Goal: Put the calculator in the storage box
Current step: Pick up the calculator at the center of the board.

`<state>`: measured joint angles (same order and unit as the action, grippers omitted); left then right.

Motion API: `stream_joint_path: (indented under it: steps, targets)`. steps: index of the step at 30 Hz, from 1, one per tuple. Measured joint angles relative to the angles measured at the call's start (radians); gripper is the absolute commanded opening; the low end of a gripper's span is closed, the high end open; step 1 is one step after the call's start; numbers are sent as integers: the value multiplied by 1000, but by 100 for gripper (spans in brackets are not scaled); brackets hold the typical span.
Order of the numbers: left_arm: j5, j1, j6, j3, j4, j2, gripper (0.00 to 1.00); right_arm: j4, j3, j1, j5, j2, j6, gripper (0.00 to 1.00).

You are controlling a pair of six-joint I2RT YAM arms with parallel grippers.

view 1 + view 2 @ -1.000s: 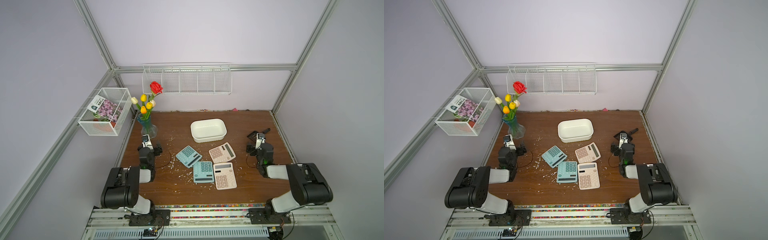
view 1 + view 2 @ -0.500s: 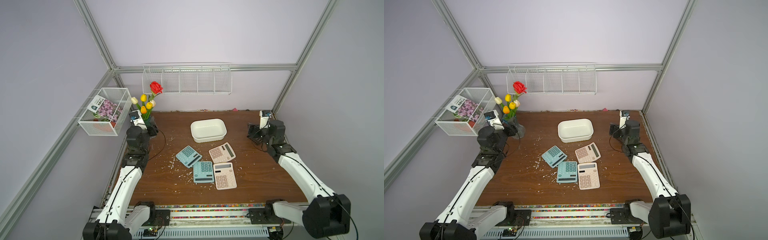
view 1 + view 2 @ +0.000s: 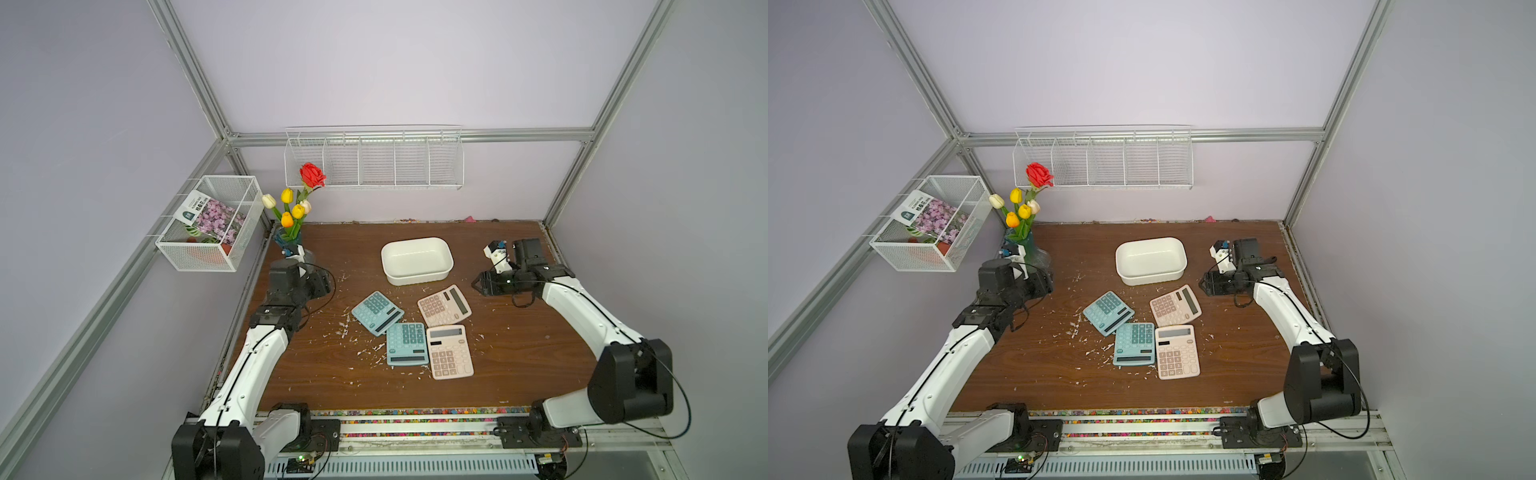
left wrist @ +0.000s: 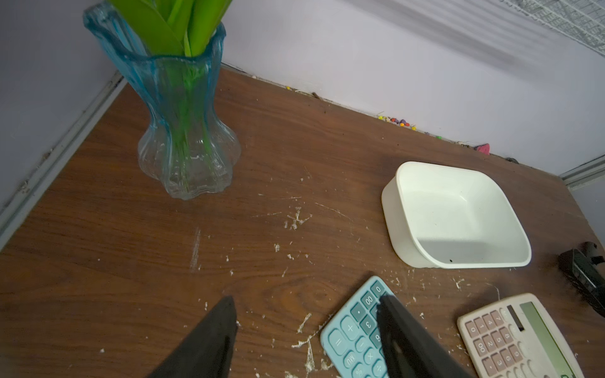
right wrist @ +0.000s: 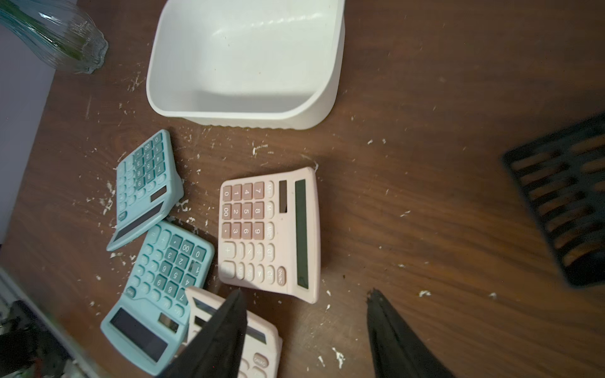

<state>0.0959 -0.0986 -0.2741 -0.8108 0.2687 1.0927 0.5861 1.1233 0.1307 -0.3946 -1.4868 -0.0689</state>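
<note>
The brown bench (image 3: 519,353) was the biggest thing. Your two arms had just stretched out over it from where they sat folded at its near edge. The left arm (image 3: 266,345) reached to the left of the storage box (image 3: 415,277), well apart from it. The right arm (image 3: 582,307) had swung in near the box's right side.

The box held nothing. All four calculators lay flat on the bench, on the side of the box nearest the robot. A pink calculator (image 3: 444,305) was just beside the box, not touching it. A teal calculator (image 3: 377,312) was near the box too. The second teal calculator (image 3: 407,344) and the second pink calculator (image 3: 450,351) lay farther from the box, side by side.

The left fingers (image 4: 212,337) were apart with nothing between them. The right fingers (image 5: 222,327) were apart too and held nothing. So no calculator was picked up yet. I think you were only getting ready to grab one, maybe the pink one by the box.
</note>
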Motion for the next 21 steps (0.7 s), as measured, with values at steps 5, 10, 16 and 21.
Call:
stream_joint_path:
  steps: [5,10,16,21]
  targets:
    - [22,0,-9,1,-2,12,70,31,37,0,-87,-97,10,52]
    - [37,0,-12,2,-2,33,69,40,61,1,-143,-185,21,49]
    - [44,0,-13,2,-2,42,68,44,65,1,-159,-254,32,47]
    - [44,0,-13,2,-2,45,68,42,71,1,-165,-290,32,46]
